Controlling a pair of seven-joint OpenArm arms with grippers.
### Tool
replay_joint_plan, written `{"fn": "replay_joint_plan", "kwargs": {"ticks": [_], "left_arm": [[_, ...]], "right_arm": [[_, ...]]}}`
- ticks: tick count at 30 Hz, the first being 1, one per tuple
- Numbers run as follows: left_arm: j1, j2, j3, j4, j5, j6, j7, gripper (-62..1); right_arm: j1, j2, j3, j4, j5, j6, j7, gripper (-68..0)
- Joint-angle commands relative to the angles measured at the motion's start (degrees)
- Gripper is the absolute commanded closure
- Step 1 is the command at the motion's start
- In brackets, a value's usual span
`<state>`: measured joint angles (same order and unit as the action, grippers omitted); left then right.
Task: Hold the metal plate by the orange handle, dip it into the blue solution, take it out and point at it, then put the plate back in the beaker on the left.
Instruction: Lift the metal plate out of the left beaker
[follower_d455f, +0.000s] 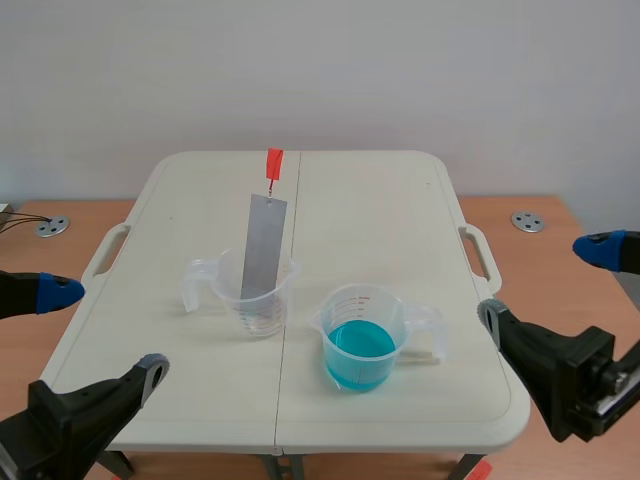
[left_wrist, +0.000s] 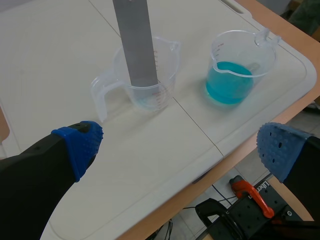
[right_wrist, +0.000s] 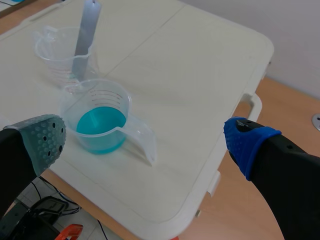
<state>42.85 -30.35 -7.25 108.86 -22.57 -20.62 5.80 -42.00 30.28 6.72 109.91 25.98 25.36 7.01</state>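
My left pincer (left_wrist: 181, 148) and right pincer (right_wrist: 146, 140) gape wide, holding nothing; the grey metal plate (follower_d455f: 265, 240) stands in the clear plastic beaker (follower_d455f: 272, 314)

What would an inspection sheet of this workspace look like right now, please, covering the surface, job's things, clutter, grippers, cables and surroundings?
Surface: white folding table, seam down the middle, no spills seen.
Job's things: metal plate stands tilted in the left beaker, orange handle on top; right beaker holds blue solution.
Clutter: nothing seen.
Grippers: left gripper and right gripper both open, raised at the table's left and right sides, holding nothing.
Cables: thin wires on the wooden bench at far left.
Surroundings: two round metal fittings on the bench; pale wall behind.
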Motion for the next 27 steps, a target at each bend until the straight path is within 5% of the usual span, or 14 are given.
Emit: {"fn": "replay_joint_plan", "kwargs": {"ticks": [1, 5, 7, 17, 27], "left_arm": [[-0.2, -0.2, 0.2, 0.6, -0.3, 0.1, -0.8, -60.4], [-0.2, -0.2, 0.2, 0.6, -0.3, 0.1, -0.8, -16.6], [-0.2, -0.2, 0.2, 0.6, -0.3, 0.1, -0.8, -3.9], [3.8, -0.2, 0.1, 0.6, 0.0, 0.7, -0.8, -3.1], [15.7, -0.2, 0.0, 0.6, 8.6, 4.2, -0.8, -3.1]], "right_arm": [[2.3, 0.3, -0.3, 0.8, 0.6, 0.0, 0.5, -66.3], [5.9, 0.3, -1.6, 0.3, 0.6, 0.0, -0.7, -66.3], [7.7, 0.3, -2.7, 0.0, 0.6, 0.0, -0.9, -66.3], [19.1, 0.3, -10.2, -5.5, 0.6, 0.0, -3.5, -66.3], [29.2, -2.2, -17.4, -11.0, 1.2, 0.0, -5.0, -66.3]]}}
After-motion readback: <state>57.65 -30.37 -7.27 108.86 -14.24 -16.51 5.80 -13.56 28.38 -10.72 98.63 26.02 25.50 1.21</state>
